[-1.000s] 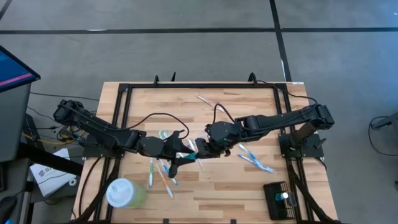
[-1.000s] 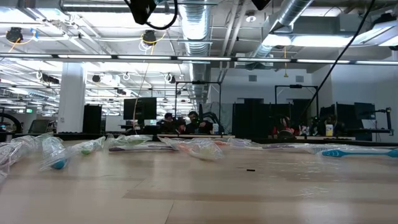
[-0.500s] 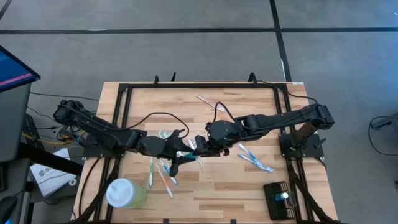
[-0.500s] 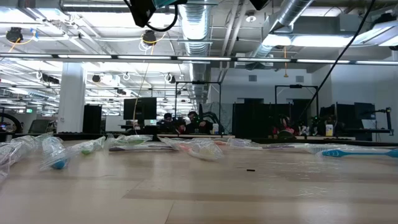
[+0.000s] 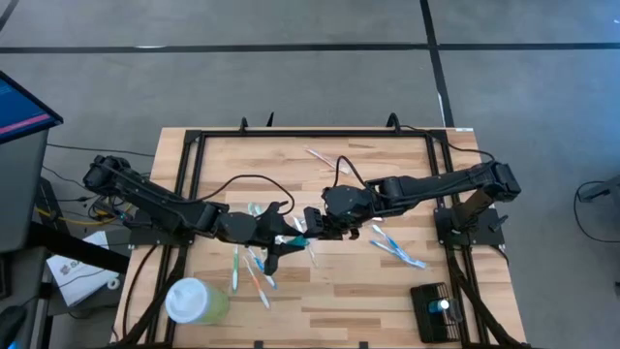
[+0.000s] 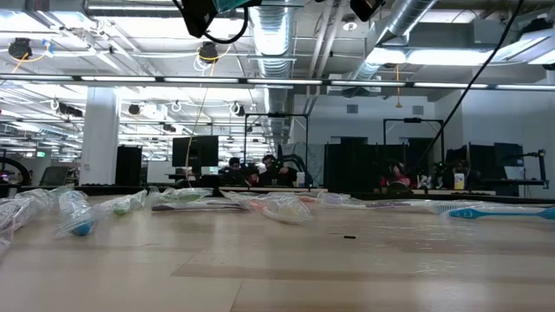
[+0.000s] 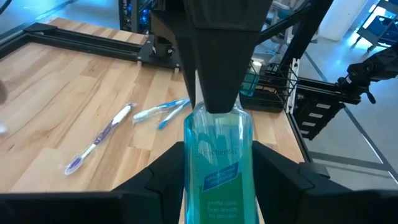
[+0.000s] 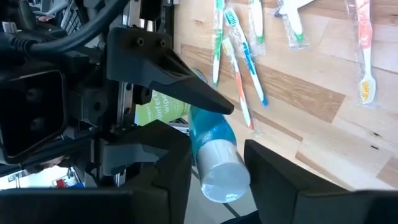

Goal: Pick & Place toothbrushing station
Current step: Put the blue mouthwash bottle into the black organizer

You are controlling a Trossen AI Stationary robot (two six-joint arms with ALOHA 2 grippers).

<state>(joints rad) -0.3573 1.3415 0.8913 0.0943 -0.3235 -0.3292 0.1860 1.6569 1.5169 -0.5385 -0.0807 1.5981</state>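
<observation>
**Bottle caught between two arms at mid-table**

Since a second ago the right arm's wrist has crept a little toward the back of the table, and the blue-green bottle now shows more plainly between them; nothing else on the table has shifted.

At the near left corner stands a pale green canister of wipes, out of the way. Just right of it lies a scatter of loose toothbrushes, apparently waiting their turn.

The left gripper comes in from the left and is clamped on the body of the bottle, holding it up off the wood. That looks like a steadying hold, keeping the bottle still so the other arm can take it.

The right gripper reaches in from the right and straddles the white-capped end of the same bottle. It has not bitten down on the cap and is only lined up around it. My guess is a handover, since the right arm is the one nearer the goal.

Two more wrapped toothbrushes lie right of centre. The toothbrushing station, a small black wire basket, sits at the near right corner, well apart from both grippers.
</observation>
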